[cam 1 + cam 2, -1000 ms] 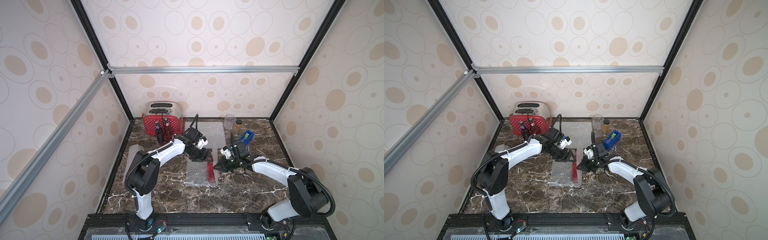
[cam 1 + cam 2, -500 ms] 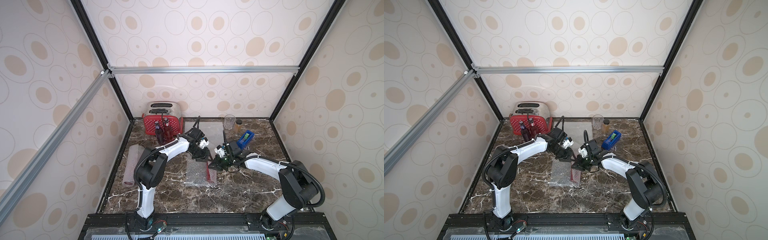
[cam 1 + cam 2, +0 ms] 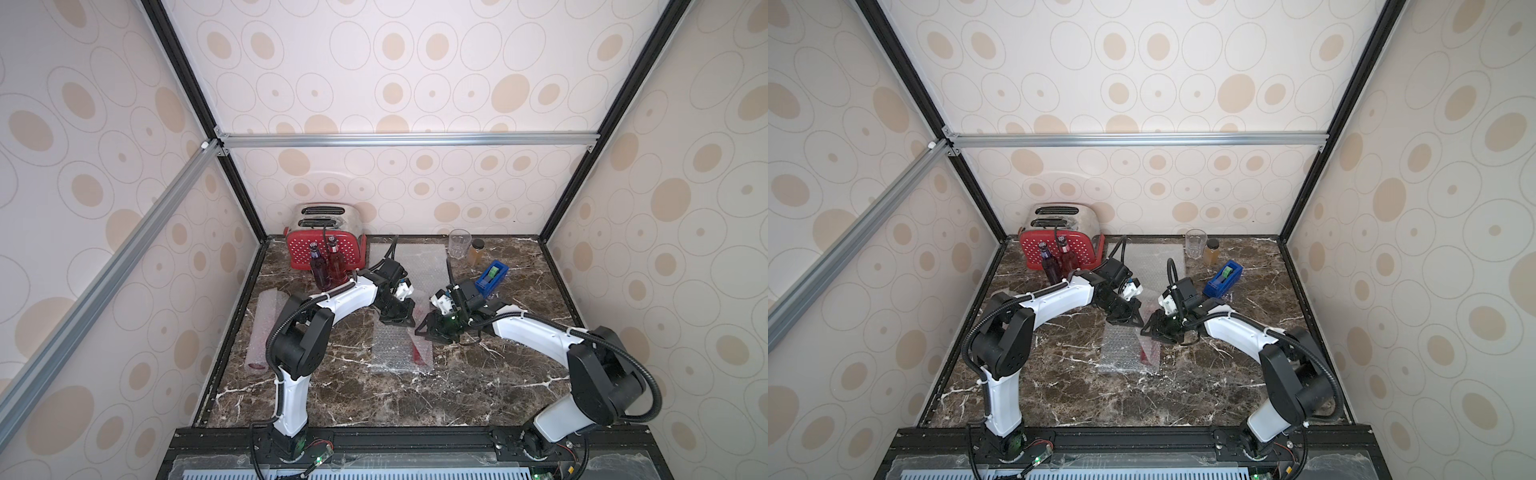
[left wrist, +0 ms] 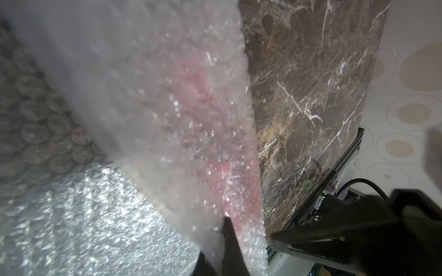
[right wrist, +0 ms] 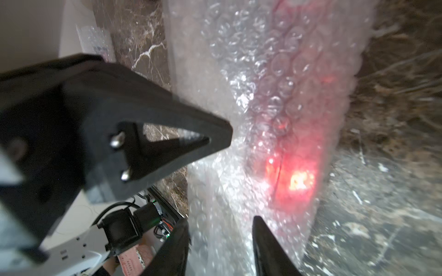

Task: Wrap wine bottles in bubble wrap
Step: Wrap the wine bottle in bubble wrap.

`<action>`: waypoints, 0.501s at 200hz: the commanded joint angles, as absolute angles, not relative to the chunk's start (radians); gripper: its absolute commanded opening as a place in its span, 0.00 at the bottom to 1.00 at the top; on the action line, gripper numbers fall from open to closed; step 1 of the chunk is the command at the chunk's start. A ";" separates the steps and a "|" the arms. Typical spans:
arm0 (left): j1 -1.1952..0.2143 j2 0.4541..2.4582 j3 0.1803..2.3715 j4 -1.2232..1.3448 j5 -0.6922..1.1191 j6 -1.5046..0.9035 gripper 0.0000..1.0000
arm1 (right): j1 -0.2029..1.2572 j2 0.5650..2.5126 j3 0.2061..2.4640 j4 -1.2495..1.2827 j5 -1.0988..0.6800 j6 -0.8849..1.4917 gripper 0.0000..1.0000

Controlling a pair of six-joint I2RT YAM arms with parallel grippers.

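Pinching bubble wrap [image 4: 167, 119] w/ L hand [image 4: 220, 233] now

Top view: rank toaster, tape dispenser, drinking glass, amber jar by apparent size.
1. toaster, clearly largest
2. tape dispenser
3. drinking glass, only slightly smaller; it stands farther back, so this pair is unsure
4. amber jar, smallest

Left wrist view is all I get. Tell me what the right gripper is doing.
Observer: The right gripper stands open, its fingertips just beside the edge of the bubble wrap.
Operator: List the unwrapped bottles.
Observer: Two stand upright before the toaster: the purple bottle and the upright red bottle.
Operator: Report finished bundles.
Observer: One rolled bundle lies near the left wall.
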State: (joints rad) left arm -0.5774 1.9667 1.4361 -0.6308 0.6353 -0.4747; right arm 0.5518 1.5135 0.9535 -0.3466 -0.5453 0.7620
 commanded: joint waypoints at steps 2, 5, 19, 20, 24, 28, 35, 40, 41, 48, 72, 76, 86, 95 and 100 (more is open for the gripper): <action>-0.569 1.933 1.421 -0.665 0.590 -0.433 0.01 | 0.561 1.438 0.964 -0.476 -0.424 0.736 0.53; -0.568 1.935 1.418 -0.664 0.589 -0.433 0.01 | 0.560 1.434 0.960 -0.484 -0.412 0.737 0.54; -0.567 1.939 1.408 -0.656 0.592 -0.433 0.01 | 0.561 1.420 0.946 -0.493 -0.373 0.757 0.57; -0.567 1.939 1.408 -0.655 0.593 -0.433 0.01 | 0.561 1.419 0.945 -0.493 -0.372 0.759 0.57; -0.566 1.942 1.405 -0.652 0.595 -0.433 0.01 | 0.562 1.418 0.939 -0.489 -0.365 0.768 0.58; -0.566 1.943 1.404 -0.652 0.596 -0.434 0.01 | 0.564 1.417 0.937 -0.486 -0.354 0.775 0.59; -0.566 1.948 1.404 -0.651 0.597 -0.434 0.01 | 0.568 1.418 0.932 -0.484 -0.335 0.784 0.60; -0.566 1.951 1.404 -0.650 0.597 -0.434 0.01 | 0.574 1.421 0.929 -0.479 -0.320 0.789 0.60; -0.566 1.951 1.405 -0.651 0.596 -0.433 0.01 | 0.575 1.422 0.929 -0.479 -0.317 0.790 0.61; -0.566 1.954 1.406 -0.651 0.593 -0.433 0.01 | 0.586 1.429 0.928 -0.473 -0.294 0.798 0.61; -0.566 1.957 1.406 -0.653 0.593 -0.431 0.02 | 0.627 1.472 0.933 -0.446 -0.255 0.815 0.63; -0.566 1.956 1.404 -0.652 0.594 -0.431 0.03 | 0.631 1.482 0.934 -0.443 -0.253 0.817 0.63; -0.566 1.955 1.400 -0.650 0.597 -0.431 0.03 | 0.645 1.503 0.939 -0.432 -0.243 0.821 0.64; -0.566 1.954 1.399 -0.648 0.595 -0.430 0.03 | 0.659 1.525 0.942 -0.429 -0.227 0.828 0.64; -0.566 1.954 1.397 -0.648 0.593 -0.429 0.03 | 0.665 1.536 0.946 -0.428 -0.219 0.827 0.65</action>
State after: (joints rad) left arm -0.5720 1.9652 1.4021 -0.6296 0.6037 -0.4545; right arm 0.6342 1.4853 0.9413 -0.4297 -0.2886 0.7998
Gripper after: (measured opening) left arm 0.047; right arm 0.640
